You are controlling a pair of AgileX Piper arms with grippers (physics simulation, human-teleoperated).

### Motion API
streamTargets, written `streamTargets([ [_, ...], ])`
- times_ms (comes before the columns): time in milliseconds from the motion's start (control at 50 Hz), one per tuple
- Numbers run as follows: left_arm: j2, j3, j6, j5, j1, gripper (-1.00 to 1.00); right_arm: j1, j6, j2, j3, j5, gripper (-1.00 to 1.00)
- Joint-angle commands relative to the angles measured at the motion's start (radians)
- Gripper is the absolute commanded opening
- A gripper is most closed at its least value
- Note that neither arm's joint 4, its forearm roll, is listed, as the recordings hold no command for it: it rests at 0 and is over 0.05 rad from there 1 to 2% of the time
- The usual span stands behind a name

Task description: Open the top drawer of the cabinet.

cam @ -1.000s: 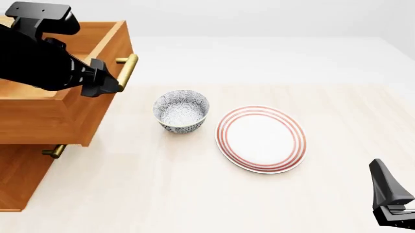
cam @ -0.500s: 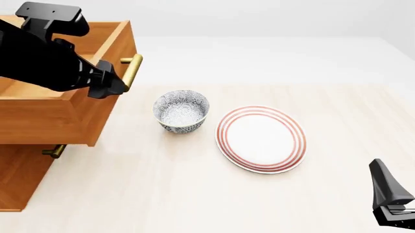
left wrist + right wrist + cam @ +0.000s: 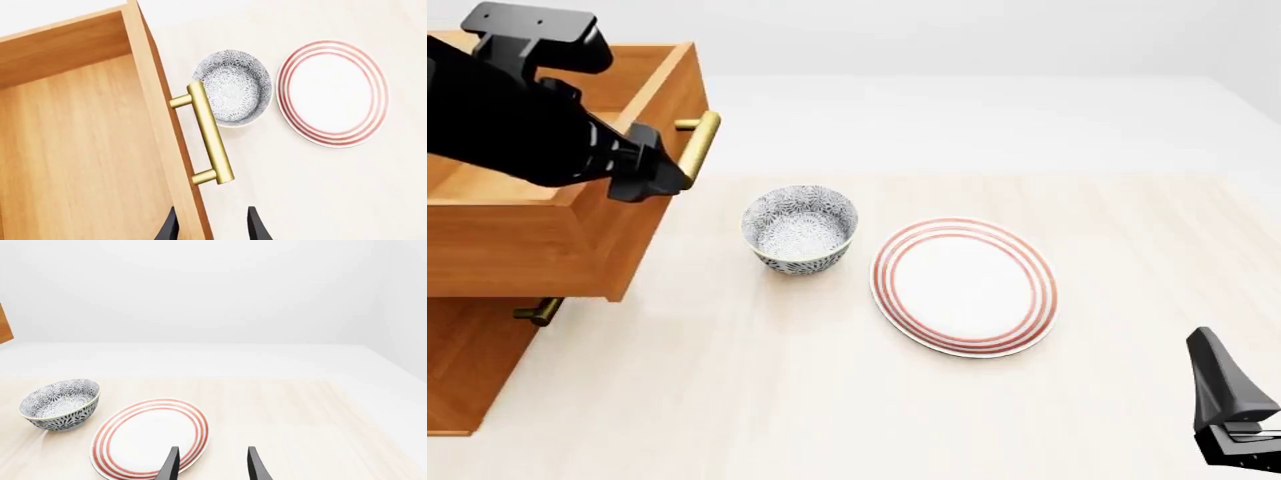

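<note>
Pale worktop point(image 3: 827, 400) | top drawer point(image 3: 547, 240) stands pulled well out of cabinet point(image 3: 467, 370) | left jaws point(image 3: 208, 227) spread, off brass handle point(image 3: 210, 132) just ahead | right jaws point(image 3: 208, 465) spread, idle | opening looks done.

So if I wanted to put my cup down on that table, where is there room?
Bare tabletop lies nearer the camera than the bowl and plate, and right of the plate up to the right gripper. It is crowded at left: the top drawer juts from the cabinet near the bowl, left gripper by its handle.
</note>
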Motion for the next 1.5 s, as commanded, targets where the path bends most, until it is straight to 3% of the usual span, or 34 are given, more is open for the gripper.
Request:
streamTargets([
  [20,0.010,-0.067,0.056,0.006,-0.026,1.00,0.000,0.000,0.000,0.000,0.000,1.00],
  [280,-0.005,-0.186,0.113,0.095,0.021,1.00,0.000,0.000,0.000,0.000,0.000,1.00],
  [840,-0.076,-0.306,0.184,0.139,0.077,1.00,0.000,0.000,0.000,0.000,0.000,1.00],
  [1500,-0.294,-0.229,0.176,0.065,0.131,1.00,0.000,0.000,0.000,0.000,0.000,1.00],
])
